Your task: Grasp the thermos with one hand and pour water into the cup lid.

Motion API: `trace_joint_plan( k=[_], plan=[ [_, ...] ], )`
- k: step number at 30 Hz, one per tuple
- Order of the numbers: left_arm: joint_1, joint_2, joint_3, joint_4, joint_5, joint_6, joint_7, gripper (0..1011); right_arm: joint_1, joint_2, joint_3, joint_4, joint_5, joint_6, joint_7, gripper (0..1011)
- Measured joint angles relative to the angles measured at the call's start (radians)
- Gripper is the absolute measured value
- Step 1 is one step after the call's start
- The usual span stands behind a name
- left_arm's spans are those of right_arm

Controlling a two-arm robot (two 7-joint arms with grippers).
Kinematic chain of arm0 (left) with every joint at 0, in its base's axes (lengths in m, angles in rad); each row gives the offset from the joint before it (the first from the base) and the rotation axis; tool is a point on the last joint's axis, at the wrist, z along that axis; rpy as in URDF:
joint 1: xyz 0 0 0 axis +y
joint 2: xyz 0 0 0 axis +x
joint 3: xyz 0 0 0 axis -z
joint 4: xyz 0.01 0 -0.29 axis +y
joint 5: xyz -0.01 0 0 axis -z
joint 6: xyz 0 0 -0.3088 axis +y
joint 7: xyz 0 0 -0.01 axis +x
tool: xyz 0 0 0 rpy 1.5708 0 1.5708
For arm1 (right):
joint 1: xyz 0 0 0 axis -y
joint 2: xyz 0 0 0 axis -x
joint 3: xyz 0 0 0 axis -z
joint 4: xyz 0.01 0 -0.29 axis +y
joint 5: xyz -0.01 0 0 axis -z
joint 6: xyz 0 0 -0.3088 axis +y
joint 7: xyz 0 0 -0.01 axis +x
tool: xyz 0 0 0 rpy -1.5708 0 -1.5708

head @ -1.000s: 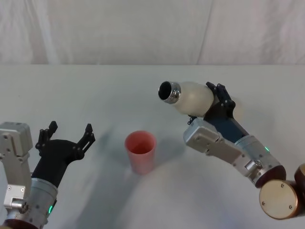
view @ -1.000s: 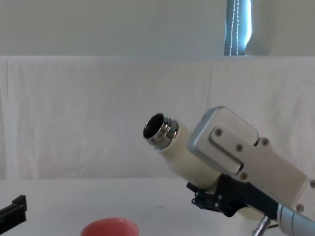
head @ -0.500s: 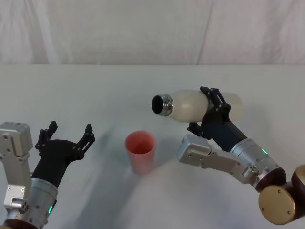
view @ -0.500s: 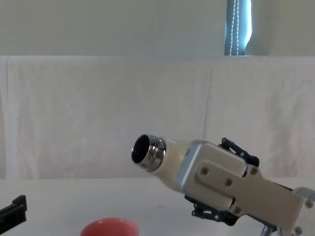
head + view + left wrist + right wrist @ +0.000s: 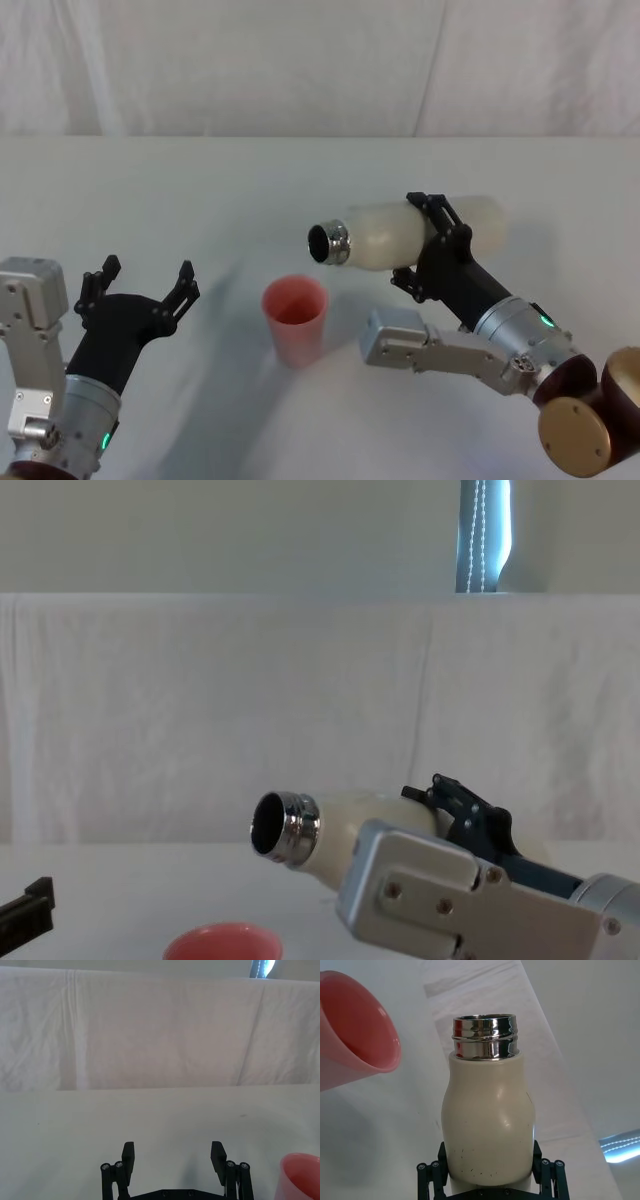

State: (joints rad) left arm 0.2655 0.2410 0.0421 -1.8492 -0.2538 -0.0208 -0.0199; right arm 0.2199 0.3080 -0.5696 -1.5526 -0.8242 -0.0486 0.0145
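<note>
While the right pincer [image 5: 432, 240] grasps the thermos [image 5: 410, 233] around its middle, the bottle lies almost level in the air, and its steel neck points toward the cup lid [image 5: 295, 318]. The cup lid stands upright on the table [image 5: 250, 190], and the neck is above it and a little to its right side. No water is visible at the mouth, so I judge that the grasp and most of the tilt are done, but the pouring itself is not yet. The left pincer [image 5: 140, 289] rests released, left of the cup lid and apart from it.
</note>
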Motion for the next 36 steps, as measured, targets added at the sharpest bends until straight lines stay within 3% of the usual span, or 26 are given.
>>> trace_joint_plan(
  k=[36],
  plan=[
    [0.000,0.000,0.000,0.000,0.000,0.000,0.000,1001,0.045,0.051,-0.064,-0.026,-0.084,0.033,0.053,955]
  ],
)
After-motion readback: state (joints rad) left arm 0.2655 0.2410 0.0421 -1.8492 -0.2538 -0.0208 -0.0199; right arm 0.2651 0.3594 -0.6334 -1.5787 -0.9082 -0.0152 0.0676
